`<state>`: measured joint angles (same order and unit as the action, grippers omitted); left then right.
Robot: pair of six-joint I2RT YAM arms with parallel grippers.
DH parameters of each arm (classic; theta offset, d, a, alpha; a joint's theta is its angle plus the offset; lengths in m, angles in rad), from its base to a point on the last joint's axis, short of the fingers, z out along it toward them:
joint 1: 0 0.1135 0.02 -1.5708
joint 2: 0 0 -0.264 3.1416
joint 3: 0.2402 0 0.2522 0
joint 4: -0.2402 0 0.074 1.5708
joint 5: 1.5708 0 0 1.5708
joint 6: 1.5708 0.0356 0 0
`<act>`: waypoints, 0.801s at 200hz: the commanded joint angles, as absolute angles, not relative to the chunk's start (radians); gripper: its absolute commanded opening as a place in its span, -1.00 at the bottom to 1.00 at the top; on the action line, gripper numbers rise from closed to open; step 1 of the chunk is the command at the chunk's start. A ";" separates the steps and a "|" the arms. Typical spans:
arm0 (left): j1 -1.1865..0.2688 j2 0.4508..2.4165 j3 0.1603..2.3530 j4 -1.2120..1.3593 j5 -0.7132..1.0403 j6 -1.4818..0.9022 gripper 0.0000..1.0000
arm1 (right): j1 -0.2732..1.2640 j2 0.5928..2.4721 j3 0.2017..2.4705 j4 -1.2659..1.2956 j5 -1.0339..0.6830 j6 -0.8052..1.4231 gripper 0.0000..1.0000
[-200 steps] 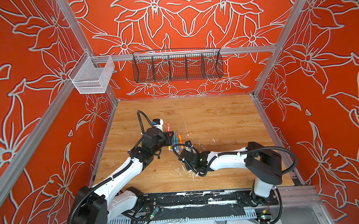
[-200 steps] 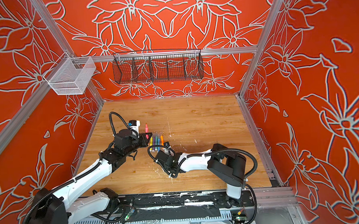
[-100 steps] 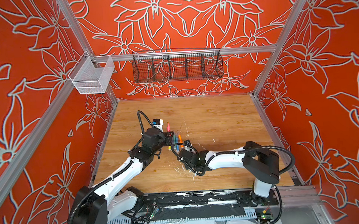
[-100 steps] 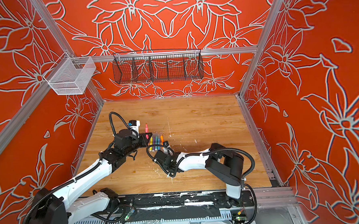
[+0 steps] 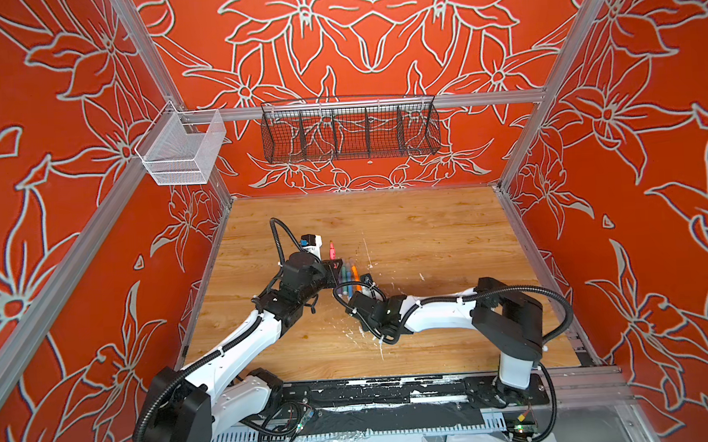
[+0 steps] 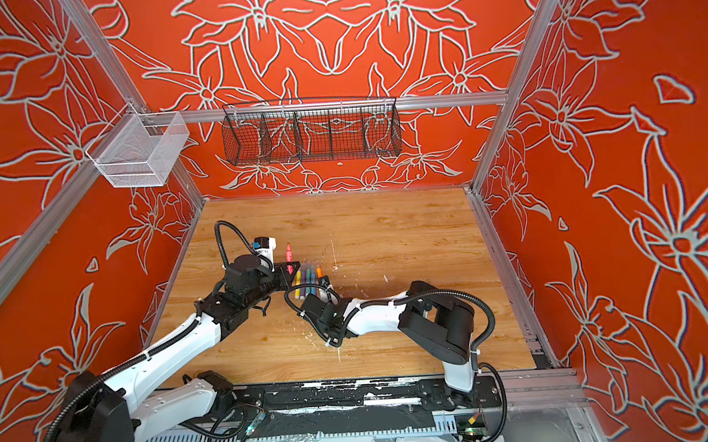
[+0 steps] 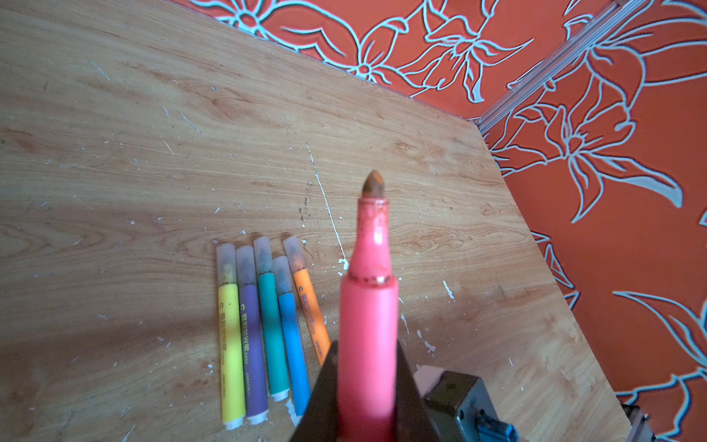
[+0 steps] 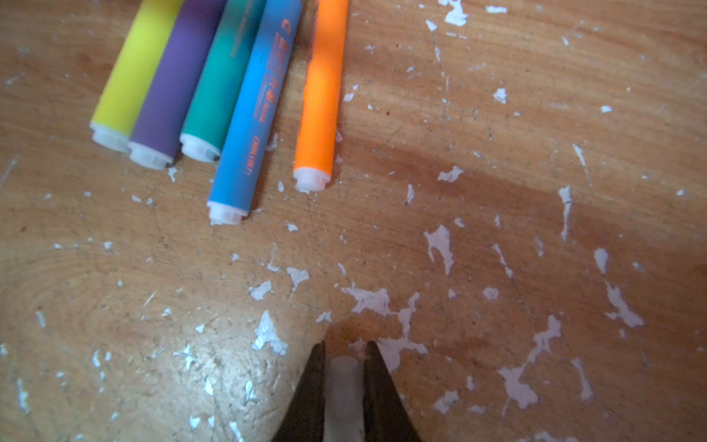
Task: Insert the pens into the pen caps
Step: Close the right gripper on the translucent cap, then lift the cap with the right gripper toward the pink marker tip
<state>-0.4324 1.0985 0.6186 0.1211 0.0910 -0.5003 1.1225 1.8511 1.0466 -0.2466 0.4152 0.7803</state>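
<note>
My left gripper (image 7: 367,375) is shut on the pink-red pen (image 7: 368,306), whose bare, pointed tip sticks out beyond the jaws. In both top views this pen (image 5: 332,250) (image 6: 288,252) points toward the back wall. My right gripper (image 8: 345,354) is shut on a clear pen cap (image 8: 343,386), low over the wooden table (image 8: 497,114). A row of pens (image 7: 271,325) lies side by side: yellow, purple, green, blue and orange, each wearing a clear cap. Their whitish ends (image 8: 225,210) point toward my right gripper (image 5: 366,280), just left of it.
White paint flecks (image 8: 440,241) are scattered over the table. A black wire basket (image 5: 350,133) hangs on the back wall and a white mesh basket (image 5: 180,150) on the left rail. The black base rail (image 5: 394,394) runs along the front edge.
My right gripper has shut on the clear cap and edged slightly left toward the row of pens. My left arm has held still with the pink-red pen.
</note>
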 commanded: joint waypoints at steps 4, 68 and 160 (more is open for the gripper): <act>-0.430 1.089 0.617 0.130 0.099 -0.511 -1.00 | 1.115 1.866 1.019 -0.329 0.416 0.785 -0.76; -0.430 1.084 0.608 0.165 0.152 -0.502 -1.00 | 1.084 1.739 0.966 -0.295 0.384 0.782 -0.94; -0.563 1.073 0.608 0.305 0.324 -0.386 -1.00 | 0.944 1.192 0.755 -0.201 0.395 0.783 -1.00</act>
